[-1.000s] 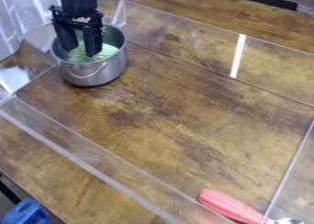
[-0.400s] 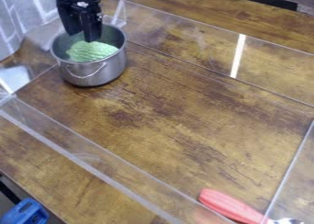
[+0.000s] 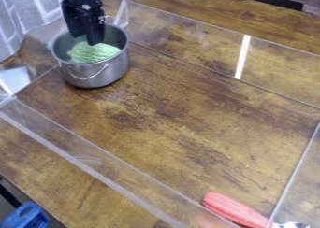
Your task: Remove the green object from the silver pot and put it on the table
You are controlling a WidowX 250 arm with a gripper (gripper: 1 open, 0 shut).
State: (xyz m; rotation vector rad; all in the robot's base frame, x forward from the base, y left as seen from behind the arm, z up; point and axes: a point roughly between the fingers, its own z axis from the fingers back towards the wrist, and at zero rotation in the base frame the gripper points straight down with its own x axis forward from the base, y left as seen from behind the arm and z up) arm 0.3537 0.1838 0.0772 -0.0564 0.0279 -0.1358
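The pincer (image 3: pixel 88 37), its opening and grip unreadable, could snag the steel pot's (image 3: pixel 95 75) rim if lifting the knitted-looking green lump (image 3: pixel 93 52) off-centre.

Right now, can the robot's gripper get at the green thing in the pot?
Probably yes: the gripper is at the far side of the pot's open mouth, and the green lump shows inside with no lid over it.
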